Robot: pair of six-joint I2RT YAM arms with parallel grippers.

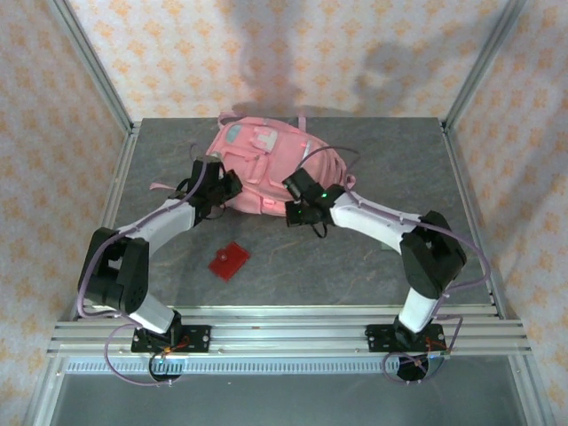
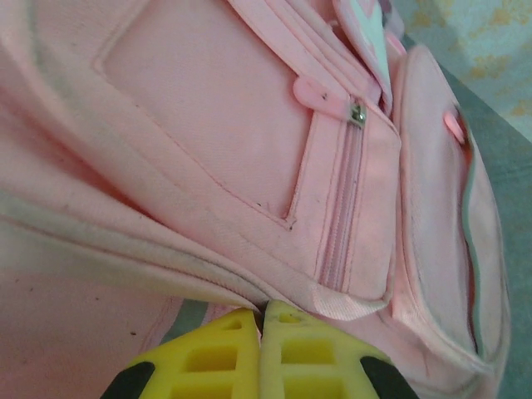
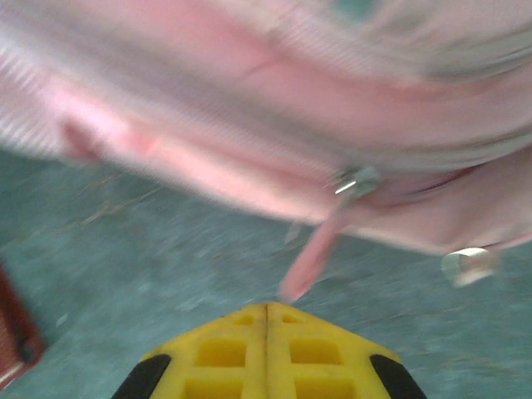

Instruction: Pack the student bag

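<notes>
The student bag [image 1: 262, 164], a large pink backpack with grey zip trims, lies flat at the back middle of the table. My left gripper [image 1: 219, 189] is at its near-left edge. In the left wrist view the yellow fingers [image 2: 224, 349] are pressed together, and the left gripper [image 2: 260, 309] has its tips against a fold of the student bag [image 2: 216, 150] below a zipped pocket. My right gripper [image 1: 297, 202] is at the bag's near-right edge. It is shut on nothing, and the right gripper [image 3: 268, 305] has its tips just short of a pink zip pull tab [image 3: 312, 258] that hangs from the slider [image 3: 353, 181].
A small flat red item [image 1: 229, 260] lies on the grey tabletop [image 1: 373, 160] in front of the bag, between the two arms; its corner [image 3: 12, 341] sits at the left edge of the right wrist view. Metal frame posts and patterned walls bound the table.
</notes>
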